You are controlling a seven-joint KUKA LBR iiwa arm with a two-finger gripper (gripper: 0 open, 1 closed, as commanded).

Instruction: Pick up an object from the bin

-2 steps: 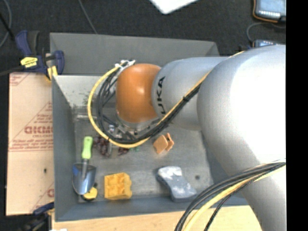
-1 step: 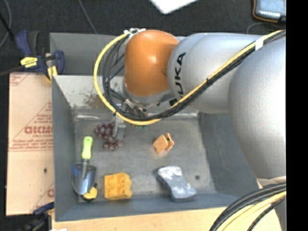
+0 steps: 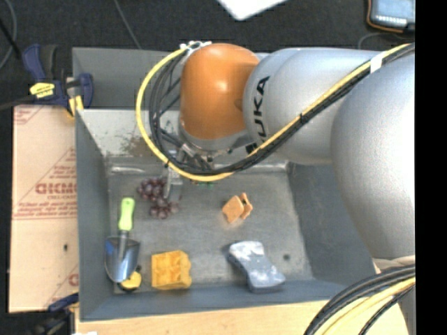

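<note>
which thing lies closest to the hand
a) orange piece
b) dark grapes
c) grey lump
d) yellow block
b: the hand hangs right beside the grapes, while the other three lie farther toward the front.

Grey metal bin, six bits loose on its floor

Dark grapes sit toward the far-left part of the floor, clear of the walls. A trowel with a green handle lies along the left wall, blade pointing into the near-left corner, and a small yellow blob touches its tip. Just beside that, by the near wall, there's a bumpy yellow block. A grey-blue chunk lies further right along the near wall, and an orange piece sits roughly mid-floor on its own.
</note>
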